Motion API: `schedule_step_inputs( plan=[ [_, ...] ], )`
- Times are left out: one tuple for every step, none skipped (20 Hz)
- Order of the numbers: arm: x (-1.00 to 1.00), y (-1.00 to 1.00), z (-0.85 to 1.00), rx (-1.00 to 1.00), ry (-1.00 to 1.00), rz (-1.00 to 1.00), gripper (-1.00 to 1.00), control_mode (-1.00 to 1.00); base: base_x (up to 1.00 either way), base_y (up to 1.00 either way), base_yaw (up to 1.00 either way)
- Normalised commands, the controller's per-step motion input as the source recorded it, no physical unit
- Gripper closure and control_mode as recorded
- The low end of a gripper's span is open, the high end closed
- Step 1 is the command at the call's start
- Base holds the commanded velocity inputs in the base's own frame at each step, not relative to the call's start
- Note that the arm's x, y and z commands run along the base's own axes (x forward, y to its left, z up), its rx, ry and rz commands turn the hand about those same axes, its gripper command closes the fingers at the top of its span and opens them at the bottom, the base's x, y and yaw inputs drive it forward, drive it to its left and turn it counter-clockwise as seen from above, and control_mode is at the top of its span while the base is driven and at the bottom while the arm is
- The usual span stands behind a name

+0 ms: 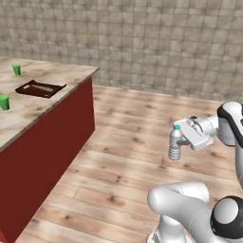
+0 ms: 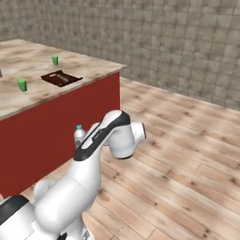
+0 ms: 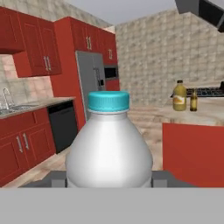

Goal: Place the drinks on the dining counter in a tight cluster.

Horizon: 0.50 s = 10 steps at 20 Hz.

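My gripper [image 1: 180, 141] is shut on the small clear water bottle [image 1: 175, 143] with the blue cap and holds it upright above the wooden floor, to the right of the dining counter [image 1: 45, 102]. The arm hides only the lower part of this bottle [image 2: 78, 136] in the right base view. Close up in the hand view, the bottle [image 3: 109, 148] stands between the fingers [image 3: 52, 178]. Farther off, the yellow-orange juice bottle [image 3: 179, 96] and the slim brown bottle [image 3: 193, 100] stand side by side on the dining counter [image 3: 205, 113], near the black cooktop [image 3: 211, 92].
Two green cups [image 1: 17, 69] [image 1: 4, 102] and a dark flat board [image 1: 40, 88] lie on the counter top. The counter's red side [image 2: 56, 126] faces the arm. Red cabinets [image 3: 26, 135], a sink [image 3: 8, 105] and a grey fridge [image 3: 89, 81] line the far wall.
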Motion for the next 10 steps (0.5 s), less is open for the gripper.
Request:
schedule_step_inputs(
  plan=[
    [0.0,0.0,0.0,0.0,0.0,0.0,1.0,1.0,0.75,0.0,0.41],
    [0.0,0.0,0.0,0.0,0.0,0.0,1.0,1.0,0.76,0.0,0.38],
    [0.0,0.0,0.0,0.0,0.0,0.0,1.0,1.0,0.77,0.0,0.37],
    [0.0,0.0,0.0,0.0,0.0,0.0,1.0,1.0,0.76,0.01,0.37],
    [0.0,0.0,0.0,0.0,0.0,0.0,1.0,1.0,0.75,0.02,0.37],
    [0.0,0.0,0.0,0.0,0.0,0.0,1.0,1.0,0.76,0.02,0.37],
    [0.0,0.0,0.0,0.0,0.0,0.0,1.0,1.0,0.76,0.02,0.37],
    [0.0,0.0,0.0,0.0,0.0,0.0,1.0,1.0,0.76,0.02,0.37],
    [0.0,0.0,0.0,0.0,0.0,0.0,1.0,1.0,0.76,0.02,0.36],
    [0.0,0.0,0.0,0.0,0.0,0.0,1.0,1.0,0.76,0.02,0.36]
  ],
)
